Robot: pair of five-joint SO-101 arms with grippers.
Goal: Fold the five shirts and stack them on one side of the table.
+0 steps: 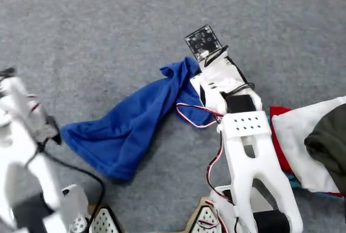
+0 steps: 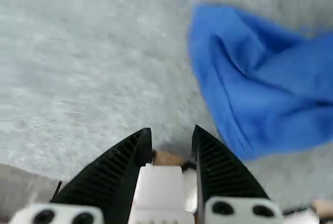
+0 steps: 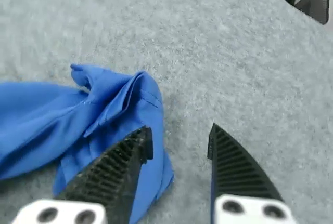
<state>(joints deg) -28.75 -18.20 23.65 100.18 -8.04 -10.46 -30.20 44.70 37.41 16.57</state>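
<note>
Surface: grey felt tabletop point(image 1: 108, 27) beneath both pincers.
Right pincer point(image 3: 179, 140): parted wide, empty, crumpled blue fabric shirt point(image 3: 104, 109) beside one finger.
Left pincer point(image 2: 171, 134): narrowly parted, empty.

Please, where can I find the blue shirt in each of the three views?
High view: the blue shirt lies crumpled mid-table, its far end at the right arm.
Left wrist view: the blue shirt is ahead of the open left gripper, apart from it.
Right wrist view: the blue shirt is partly behind the open right gripper.
Shared landmark: the grey table under it.
</note>
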